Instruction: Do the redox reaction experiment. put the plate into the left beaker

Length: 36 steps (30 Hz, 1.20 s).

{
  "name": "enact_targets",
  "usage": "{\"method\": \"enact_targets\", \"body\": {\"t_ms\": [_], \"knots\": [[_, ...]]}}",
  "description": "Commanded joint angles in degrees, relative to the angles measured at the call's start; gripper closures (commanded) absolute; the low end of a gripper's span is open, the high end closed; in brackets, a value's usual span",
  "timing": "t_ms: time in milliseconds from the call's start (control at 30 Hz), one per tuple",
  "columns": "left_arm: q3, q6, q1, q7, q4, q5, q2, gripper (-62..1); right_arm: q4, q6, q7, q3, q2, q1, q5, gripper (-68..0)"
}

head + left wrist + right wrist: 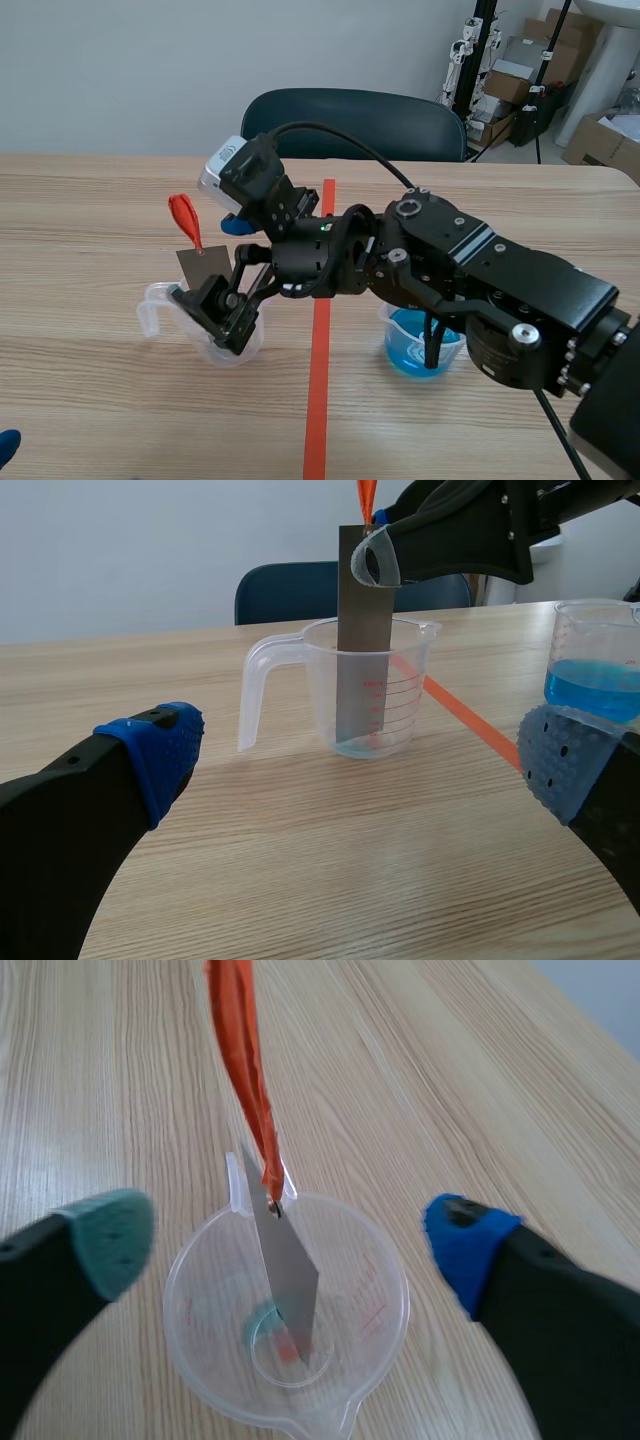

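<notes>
Inside left beaker [320, 690] | plate [362, 630] stands upright, we judge self-supported | our right tool [288, 1242] spread wide, empty | left tool [362, 760] likewise.

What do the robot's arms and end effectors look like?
Both are black. The right arm has boxy segments with silver screws, a black cable and a white camera box. Each end effector has two thick black fingers: the right end effector has teal and blue dotted pads, the left end effector blue ones.
</notes>
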Motion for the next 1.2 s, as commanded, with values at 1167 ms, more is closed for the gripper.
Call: {"method": "enact_targets", "body": {"t_ms": [1167], "knots": [[-0.11, 0.07, 0.46, -2.82, 0.83, -0.37, 0.11, -62.3, 0.35, -2.82, 3.13, 0.79, 0.61, 0.83, 1.20, -67.9]]}}
